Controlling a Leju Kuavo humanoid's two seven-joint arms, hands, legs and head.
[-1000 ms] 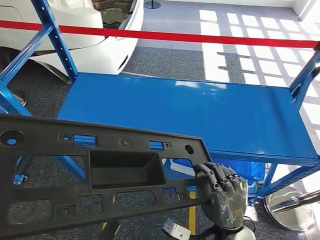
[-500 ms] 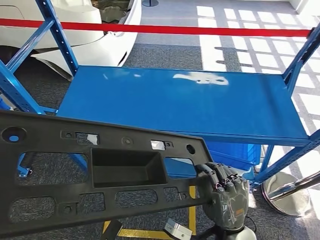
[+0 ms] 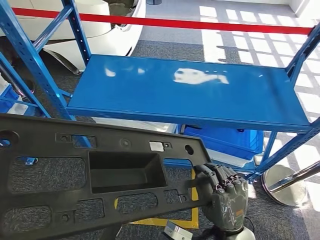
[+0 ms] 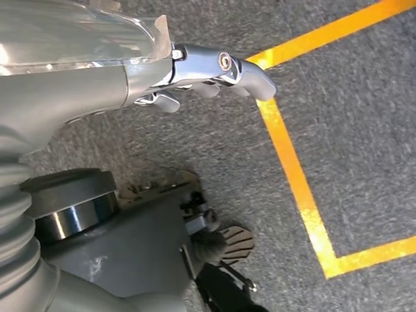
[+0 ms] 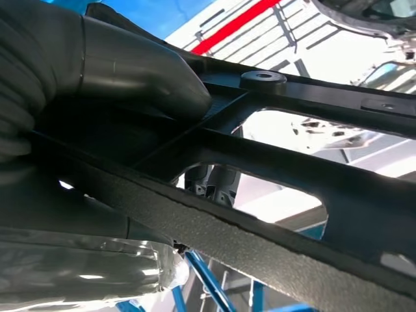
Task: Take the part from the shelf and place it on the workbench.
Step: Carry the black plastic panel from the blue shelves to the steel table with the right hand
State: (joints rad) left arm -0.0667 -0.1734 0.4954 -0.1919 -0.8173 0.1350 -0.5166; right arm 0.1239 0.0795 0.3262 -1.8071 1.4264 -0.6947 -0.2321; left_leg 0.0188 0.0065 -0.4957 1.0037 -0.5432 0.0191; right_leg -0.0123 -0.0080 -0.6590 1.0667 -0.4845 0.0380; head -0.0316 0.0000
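Note:
The part [image 3: 113, 170] is a long black plastic panel with a deep rectangular recess and several cut-outs. It lies flat across the lower left of the head view, in front of the blue shelf [image 3: 188, 90] and apart from it. My right hand [image 3: 226, 197] grips the panel's right end from below, fingers curled over its edge. In the right wrist view the grey thumb [image 5: 137, 65] presses on the panel's ribbed underside [image 5: 294, 162]. My left hand [image 4: 206, 65] hangs over the grey carpet with its fingers stretched out and holds nothing.
The blue shelf board is bare. Blue uprights [image 3: 34, 60] stand at its left, with a blue bin [image 3: 226, 140] underneath. Behind it are a red barrier tape [image 3: 188, 23] and a white car body [image 3: 94, 30]. A chrome post base [image 3: 283, 187] stands at the right; yellow floor lines [image 3: 170, 220] lie below.
The whole picture has shifted: the shelf now sits higher and farther off, and more of its left uprights has come into view. The panel and my right hand keep their place in the picture.

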